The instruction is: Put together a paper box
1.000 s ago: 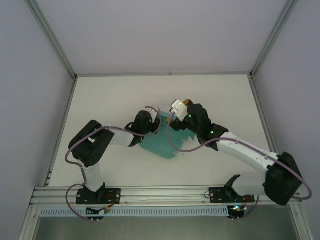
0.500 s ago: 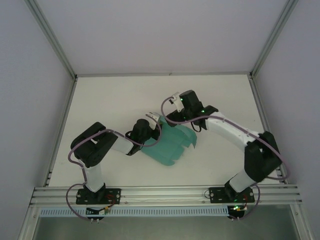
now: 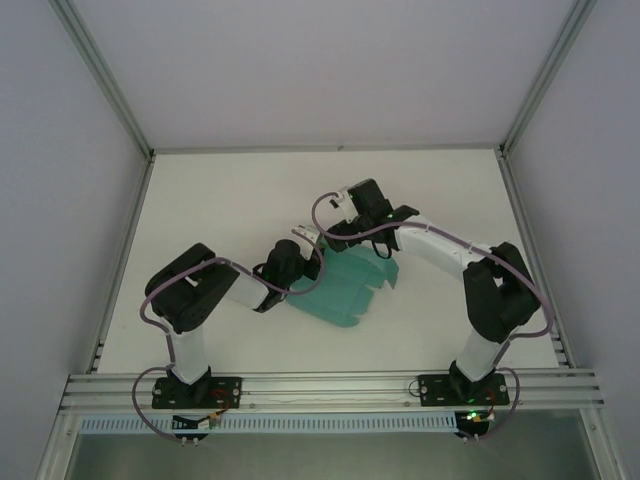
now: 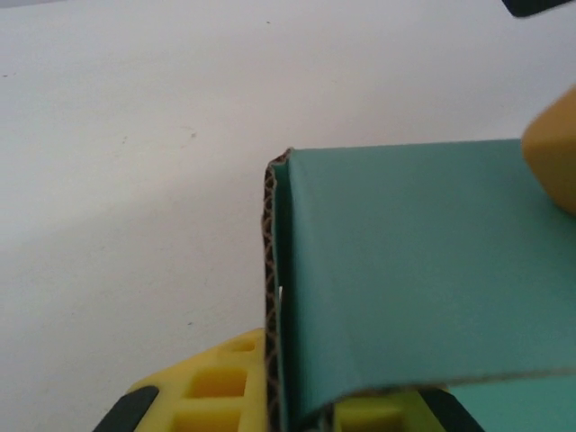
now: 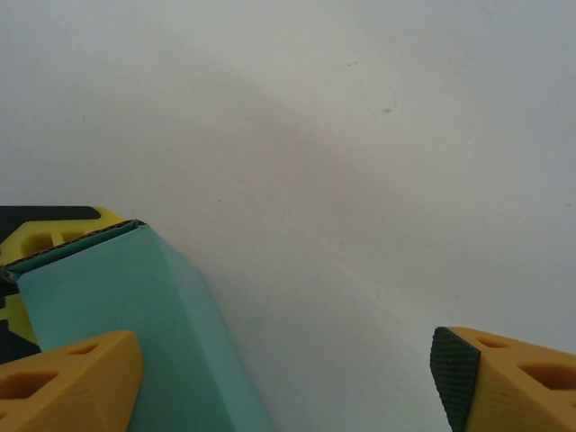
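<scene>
Left wrist view: the left claw (image 4: 297, 407) was clamped on a folded-up panel of the teal paper box (image 4: 414, 270), with the corrugated edge pinched between its yellow fingers (image 4: 211, 387). Over on the right wrist view, the right claw (image 5: 279, 378) gaped wide and held nothing, one finger just beside the box's corner. From above, the box lay mid-counter (image 3: 220, 200) between both claws.

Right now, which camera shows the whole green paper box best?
The top external view: the paper box shows most of its outline there. The left wrist view catches one folded corner up close; the right wrist view catches the same corner.
</scene>
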Robot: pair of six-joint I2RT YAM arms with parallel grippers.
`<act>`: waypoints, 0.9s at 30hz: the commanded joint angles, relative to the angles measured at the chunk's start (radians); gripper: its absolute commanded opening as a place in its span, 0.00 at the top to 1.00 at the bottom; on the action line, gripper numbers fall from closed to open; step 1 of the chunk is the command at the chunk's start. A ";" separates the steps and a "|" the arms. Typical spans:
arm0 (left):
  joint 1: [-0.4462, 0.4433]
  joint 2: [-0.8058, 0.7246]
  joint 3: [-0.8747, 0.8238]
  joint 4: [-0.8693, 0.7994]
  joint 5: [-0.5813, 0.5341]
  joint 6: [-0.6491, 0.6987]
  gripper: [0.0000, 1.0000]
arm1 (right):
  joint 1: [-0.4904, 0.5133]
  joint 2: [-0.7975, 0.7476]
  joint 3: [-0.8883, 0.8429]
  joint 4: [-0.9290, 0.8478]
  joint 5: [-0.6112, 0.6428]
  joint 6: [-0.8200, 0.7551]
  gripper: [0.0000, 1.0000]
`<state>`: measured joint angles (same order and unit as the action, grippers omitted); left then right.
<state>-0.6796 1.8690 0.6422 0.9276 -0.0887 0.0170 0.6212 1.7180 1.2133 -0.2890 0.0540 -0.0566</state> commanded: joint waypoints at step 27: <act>-0.007 -0.104 0.066 -0.200 -0.370 -0.210 1.00 | -0.044 -0.317 -0.230 -0.044 0.264 0.274 0.01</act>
<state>-0.6930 1.8370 0.7113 0.7815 -0.3786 -0.1219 0.5850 1.4921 1.0138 -0.2443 0.1890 0.1379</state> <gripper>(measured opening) 0.082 0.981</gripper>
